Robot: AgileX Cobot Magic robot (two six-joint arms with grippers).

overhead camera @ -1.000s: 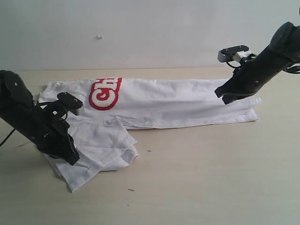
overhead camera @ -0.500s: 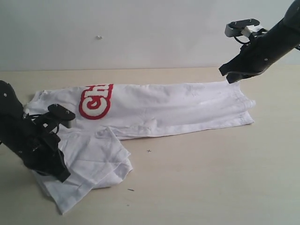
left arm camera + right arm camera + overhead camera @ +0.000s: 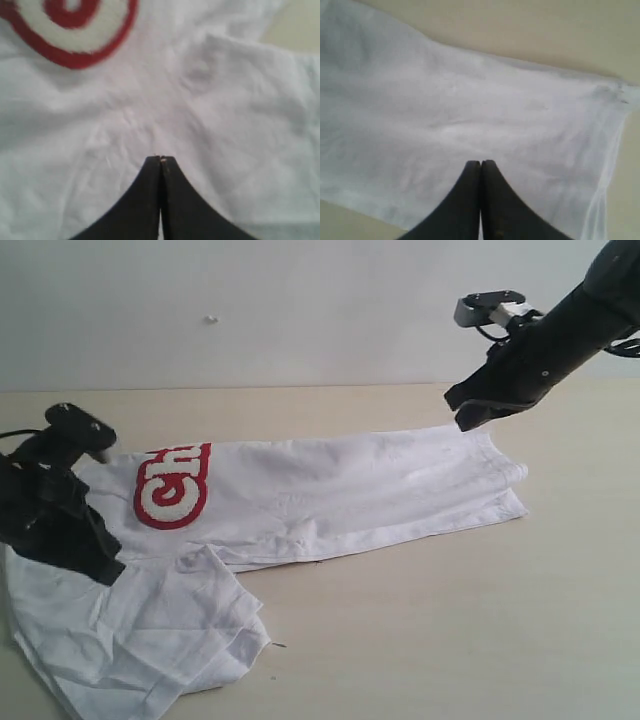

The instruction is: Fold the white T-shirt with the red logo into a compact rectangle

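The white T-shirt (image 3: 340, 490) lies as a long folded band across the table, its sleeve end bunched at the front left. The red logo (image 3: 172, 487) shows near the band's left end, and a part of the logo (image 3: 75, 47) fills a corner of the left wrist view. My left gripper (image 3: 108, 575) is shut, with its tips (image 3: 160, 157) above the cloth beside the logo; no cloth shows between the jaws. My right gripper (image 3: 463, 423) is shut above the shirt's right end, with flat cloth (image 3: 470, 100) and bare table beyond its tips (image 3: 481, 162).
The pale wooden table (image 3: 450, 620) runs bare to the front and right of the shirt. A plain white wall stands behind the table's far edge. Nothing else lies on the table.
The whole shirt has slid left and toward the front, the logo with it. My left gripper moved left and up. My right gripper lifted off the shirt's right end, then came back left.
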